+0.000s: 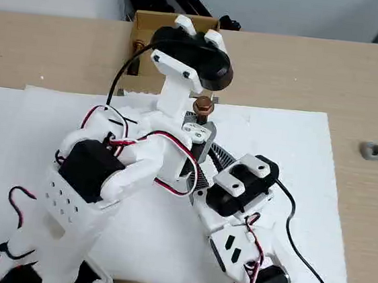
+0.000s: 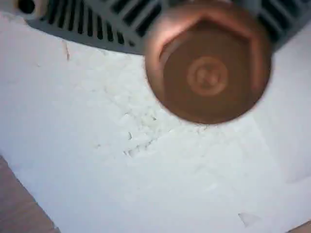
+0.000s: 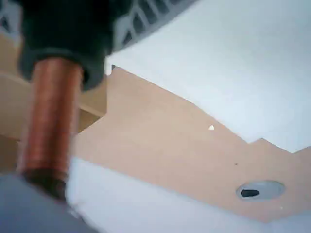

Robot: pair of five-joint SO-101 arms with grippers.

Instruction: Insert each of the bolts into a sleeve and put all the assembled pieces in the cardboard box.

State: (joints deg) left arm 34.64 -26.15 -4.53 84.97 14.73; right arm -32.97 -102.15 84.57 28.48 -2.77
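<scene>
The bolt (image 2: 209, 63) stares head-on into my left wrist camera, upright at the middle of the table (image 1: 358, 78), shank down into what I take for the sleeve (image 1: 201, 124), box (image 1: 147, 25) at 12 o'clock past the left arm (image 1: 174, 92); whether the right gripper (image 1: 205, 151) clamps it, I can't tell.

The bolt (image 1: 203, 106) is copper-brown, the paper (image 1: 294, 166) white.
</scene>
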